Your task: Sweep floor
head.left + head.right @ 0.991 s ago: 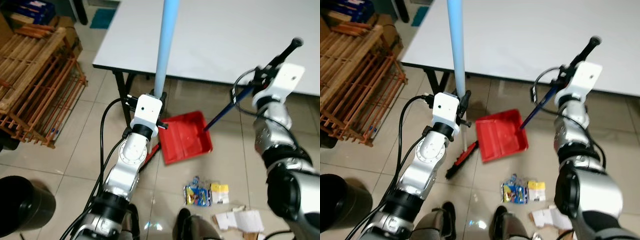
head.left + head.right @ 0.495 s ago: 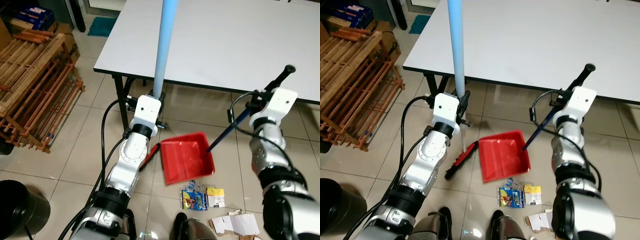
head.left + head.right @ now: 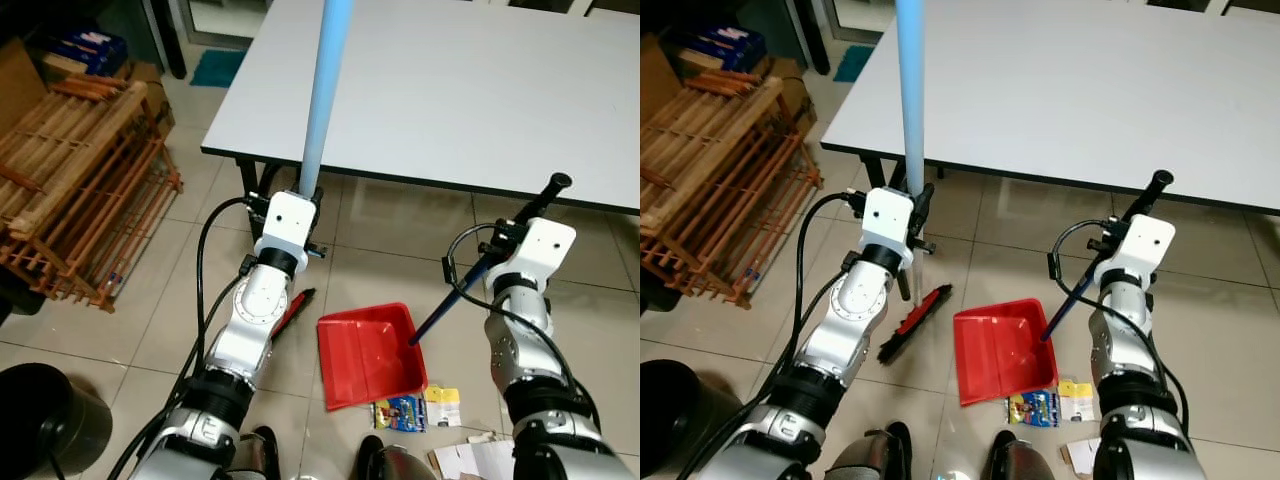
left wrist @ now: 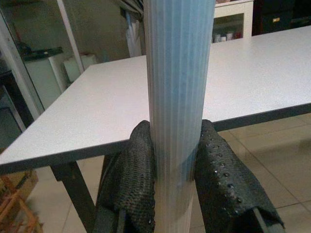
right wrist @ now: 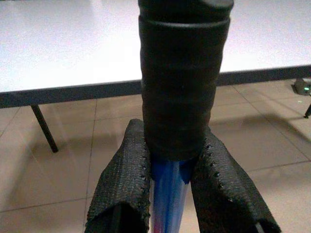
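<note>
1. Broom handle point(image 3: 322, 95), pale blue and ribbed, stands almost upright in the left hand point(image 4: 176, 187), whose two black fingers point(image 4: 138, 179) are closed on it from both sides.
2. Its red brush head point(image 3: 915, 322) lies on the floor tiles point(image 3: 180, 300), beside the left edge of the dustpan.
3. The right hand point(image 5: 167, 194) is closed around the dark blue dustpan handle point(image 3: 462, 292), just under its black grip point(image 5: 183, 82).
4. The red dustpan point(image 3: 368, 353) rests on the floor in front of the white table point(image 3: 480, 90), its near edge touching a colourful wrapper point(image 3: 400, 411); paper scraps point(image 3: 490, 455) lie near that wrapper.
5. I judge both tools light and stiff. The ribbed pole should not slip much, but a low hold on so long a pole gives weak control of the top.
6. The litter looks thin and light; it may slide away from the pan lip.
</note>
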You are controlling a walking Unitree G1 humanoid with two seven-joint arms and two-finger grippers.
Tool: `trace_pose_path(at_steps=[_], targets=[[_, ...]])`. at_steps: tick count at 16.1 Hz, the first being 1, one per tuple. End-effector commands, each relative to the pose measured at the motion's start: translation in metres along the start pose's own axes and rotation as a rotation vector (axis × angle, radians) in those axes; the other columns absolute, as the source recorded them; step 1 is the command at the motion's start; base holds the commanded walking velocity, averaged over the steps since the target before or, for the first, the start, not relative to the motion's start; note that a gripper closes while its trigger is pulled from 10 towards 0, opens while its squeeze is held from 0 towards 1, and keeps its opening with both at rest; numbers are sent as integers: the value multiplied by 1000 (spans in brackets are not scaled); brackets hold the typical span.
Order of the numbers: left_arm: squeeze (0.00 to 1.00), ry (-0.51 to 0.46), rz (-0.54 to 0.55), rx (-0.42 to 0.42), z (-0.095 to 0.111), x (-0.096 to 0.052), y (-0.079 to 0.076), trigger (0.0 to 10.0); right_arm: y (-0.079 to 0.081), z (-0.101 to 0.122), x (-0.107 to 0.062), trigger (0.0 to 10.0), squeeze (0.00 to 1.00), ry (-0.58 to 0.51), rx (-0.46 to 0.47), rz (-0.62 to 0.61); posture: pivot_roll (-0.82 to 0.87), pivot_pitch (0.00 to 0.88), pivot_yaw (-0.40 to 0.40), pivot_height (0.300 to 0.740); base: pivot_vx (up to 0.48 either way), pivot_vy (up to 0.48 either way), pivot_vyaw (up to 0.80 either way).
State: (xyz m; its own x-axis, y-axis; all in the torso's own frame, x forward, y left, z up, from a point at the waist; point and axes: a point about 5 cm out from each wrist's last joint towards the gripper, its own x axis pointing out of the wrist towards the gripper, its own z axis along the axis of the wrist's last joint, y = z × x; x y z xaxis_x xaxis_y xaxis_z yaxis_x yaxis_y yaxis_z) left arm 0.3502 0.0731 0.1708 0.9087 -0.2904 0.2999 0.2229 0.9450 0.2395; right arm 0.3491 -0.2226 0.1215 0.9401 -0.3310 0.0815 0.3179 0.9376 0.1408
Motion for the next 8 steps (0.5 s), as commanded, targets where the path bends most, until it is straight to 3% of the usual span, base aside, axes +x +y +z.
trace_pose_path(at_steps=[1, 8], targets=[[0, -71, -15, 16, 13, 6, -4, 10000, 1, 6, 0, 10000, 0, -27, -2, -5, 9, 145, -13, 740, 0, 0, 0], [0, -54, 0, 8, 8, 4, -4, 10000, 13, 0, -4, 10000, 0, 28, -11, 31, 30, 128, -30, 740, 0, 0, 0]])
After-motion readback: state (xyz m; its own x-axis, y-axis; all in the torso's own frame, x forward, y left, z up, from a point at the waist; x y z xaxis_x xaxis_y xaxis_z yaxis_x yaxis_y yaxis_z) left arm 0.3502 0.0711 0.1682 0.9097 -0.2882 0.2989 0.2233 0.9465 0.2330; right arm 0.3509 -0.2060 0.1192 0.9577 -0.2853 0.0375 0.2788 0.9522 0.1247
